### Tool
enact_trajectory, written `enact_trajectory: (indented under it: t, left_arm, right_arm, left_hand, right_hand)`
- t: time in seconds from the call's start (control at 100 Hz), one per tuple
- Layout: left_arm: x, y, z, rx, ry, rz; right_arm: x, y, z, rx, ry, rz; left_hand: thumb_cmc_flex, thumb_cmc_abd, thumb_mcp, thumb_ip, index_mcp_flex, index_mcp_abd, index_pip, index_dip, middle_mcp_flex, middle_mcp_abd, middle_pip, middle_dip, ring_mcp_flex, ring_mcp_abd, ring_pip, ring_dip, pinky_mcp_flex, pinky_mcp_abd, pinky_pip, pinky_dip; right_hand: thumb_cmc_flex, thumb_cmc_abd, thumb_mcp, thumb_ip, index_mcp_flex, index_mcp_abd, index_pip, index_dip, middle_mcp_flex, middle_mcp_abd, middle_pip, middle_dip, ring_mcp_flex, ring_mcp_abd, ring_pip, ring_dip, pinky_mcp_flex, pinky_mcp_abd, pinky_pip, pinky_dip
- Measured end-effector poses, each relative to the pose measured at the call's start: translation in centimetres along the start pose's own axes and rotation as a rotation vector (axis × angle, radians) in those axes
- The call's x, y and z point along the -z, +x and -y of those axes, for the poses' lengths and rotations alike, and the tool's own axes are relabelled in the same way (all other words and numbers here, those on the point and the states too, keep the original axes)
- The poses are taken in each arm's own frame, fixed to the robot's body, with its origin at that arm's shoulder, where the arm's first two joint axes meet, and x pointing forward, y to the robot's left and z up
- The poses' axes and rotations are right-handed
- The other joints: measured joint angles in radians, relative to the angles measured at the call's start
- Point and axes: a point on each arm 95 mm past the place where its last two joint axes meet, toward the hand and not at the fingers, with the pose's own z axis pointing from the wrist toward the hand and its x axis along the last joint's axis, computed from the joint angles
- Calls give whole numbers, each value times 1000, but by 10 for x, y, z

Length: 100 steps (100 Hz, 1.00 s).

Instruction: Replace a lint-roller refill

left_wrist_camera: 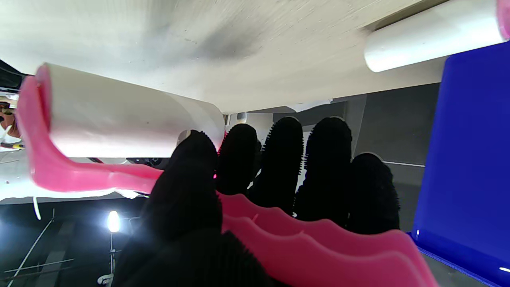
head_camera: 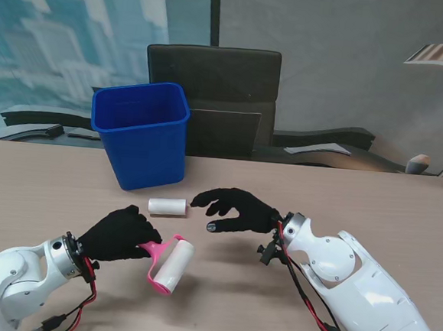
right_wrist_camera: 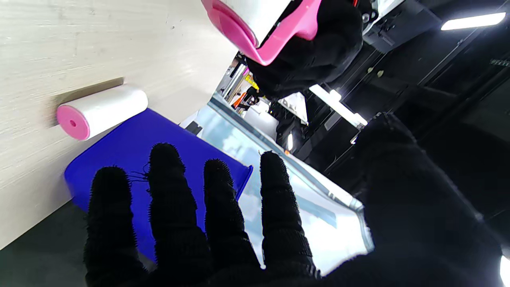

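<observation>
Two black-gloved hands work over the pale table (head_camera: 372, 200). Largest around is the blue bin (head_camera: 141, 132), upper left of the stand view, with a dark chair (head_camera: 211, 96) behind it. Lower left, the left hand (head_camera: 116, 234) is wrapped round the pink lint roller (head_camera: 166, 259); only the left wrist view shows its fingers (left_wrist_camera: 281, 159) curled over the wavy handle. Centre, the right hand (head_camera: 237, 210) hovers spread, holding nothing. The spare refill (head_camera: 167, 206) lies just left of its fingertips; the right wrist view shows its pink end. No writing is legible.
</observation>
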Motion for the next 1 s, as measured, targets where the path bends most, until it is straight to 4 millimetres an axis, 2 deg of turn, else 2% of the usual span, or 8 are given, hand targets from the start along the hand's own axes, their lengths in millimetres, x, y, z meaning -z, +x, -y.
enact_trajectory:
  t: [0.38,0.48,0.59,0.76,0.78,0.9,0.95,1.0]
  left_arm:
    - [-18,10,5,81,43,-96]
    - [-24,13,6,90,45,-123]
    - [-28,16,6,100,41,-143]
    - [-33,18,8,99,40,-167]
    - [-33,18,8,98,39,-169]
    - [-34,18,9,92,35,-179]
    - [-34,18,8,88,31,-181]
    - [-35,18,8,83,28,-182]
  right_arm:
    - [-15,-5,13,-74,124,-24]
    - [-16,-5,17,-117,152,-43]
    - [-18,-4,23,-129,188,-63]
    - [-18,-4,29,-144,231,-82]
    - [-18,-4,29,-147,236,-84]
    - [-18,-4,31,-154,249,-93]
    - [-18,-4,31,-153,253,-96]
    - [-18,-4,32,-150,259,-98]
  left_hand:
    - [0,2,0,0,-16,-20,19,0,0,-15,5,0,0,-12,0,0,7,-11,0,-12]
    - [0,2,0,0,-16,-21,27,-6,0,-22,5,0,0,-13,0,0,8,-13,0,-13]
    - [0,2,0,0,-16,-23,28,-6,0,-22,5,0,0,-15,0,0,8,-21,0,-13]
    - [0,2,0,0,-16,-25,30,-8,0,-22,5,0,0,-16,0,0,8,-22,0,-15]
    - [0,2,0,0,-16,-25,30,-8,0,-23,5,0,0,-16,0,0,8,-22,0,-15]
    - [0,2,-8,0,-17,-70,40,-8,0,-32,5,0,0,-22,0,0,8,-23,0,-24]
    - [0,2,-10,0,-17,-88,40,-8,0,-33,5,0,0,-23,0,0,8,-23,0,-24]
    - [0,2,-14,0,-17,-95,40,-8,0,-34,5,0,0,-23,0,0,9,-23,0,-25]
  right_hand:
    - [0,0,0,0,4,14,2,-1,20,0,2,0,7,0,-1,0,1,0,-13,0]
    - [0,-4,1,0,42,39,22,-1,80,-1,18,0,50,70,19,0,20,1,-14,3]
    - [1,-13,4,0,89,52,34,-1,117,-1,40,11,98,71,52,13,47,1,-12,16]
    - [25,-14,6,0,147,64,79,29,209,0,82,38,163,71,100,48,104,1,54,53]
    - [32,-33,5,0,164,64,77,30,217,0,82,44,177,71,107,48,110,1,62,60]
    - [60,-45,6,15,194,77,84,48,265,2,106,60,231,71,154,70,152,1,123,75]
    - [64,-84,29,15,207,85,90,51,300,2,122,72,258,70,175,80,176,1,146,76]
    - [64,-84,72,15,209,89,90,62,312,3,133,84,278,70,199,93,189,1,168,76]
